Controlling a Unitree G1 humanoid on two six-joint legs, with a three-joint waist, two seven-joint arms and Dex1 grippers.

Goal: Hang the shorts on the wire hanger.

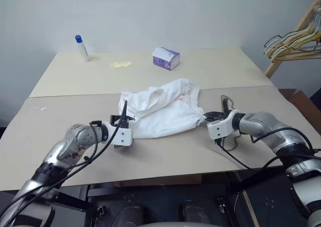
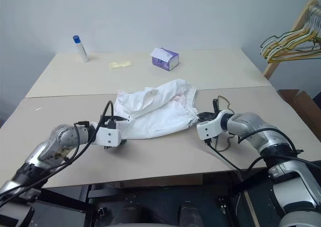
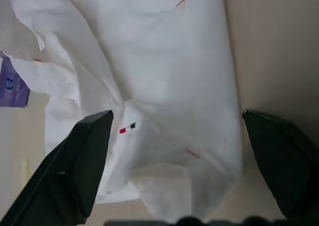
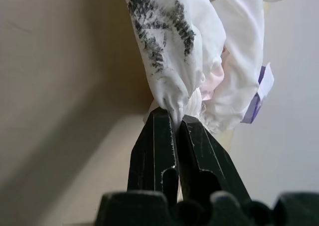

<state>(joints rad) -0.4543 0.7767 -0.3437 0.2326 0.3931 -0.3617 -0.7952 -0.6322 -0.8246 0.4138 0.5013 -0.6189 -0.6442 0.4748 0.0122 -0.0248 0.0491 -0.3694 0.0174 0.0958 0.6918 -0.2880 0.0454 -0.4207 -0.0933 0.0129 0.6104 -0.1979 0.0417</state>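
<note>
Shorts [image 1: 163, 109] lie crumpled near the middle of the counter [image 1: 75, 152], between the two arms; purple box [image 1: 166, 58] and a blue-capped tube [image 1: 82, 48] stand well behind them, out of the way.

Right gripper [image 4: 175, 121]: fingers pinched tight on a gathered fold at the right edge of the shorts, cloth bunching up out of the tips (grip looks narrow, only a small tuck of fabric); the wrist view shows a dark smudged print on that part of the cloth.

Left gripper [image 3: 177, 123]: fingers spread wide, nothing between them, poised over the left part of the shorts with a tiny red-and-dark tag [image 3: 127, 128] just inside one finger.

Hanger [image 2: 223, 104]: thin wire, partly visible on the counter just behind the right gripper, the rest hidden by arm and cloth; exact lie cannot be told. Bunch of hangers [image 1: 293, 44] on a wooden rack at far right is not the one wanted.

Step in hand, as judged: secure a second hold on the left side so the shorts can be lifted spread. To do it well: bring the left fingers down astride a real edge or fold, not flat cloth; close on one or two layers; lift both hands evenly so the right pinch does not slip.
</note>
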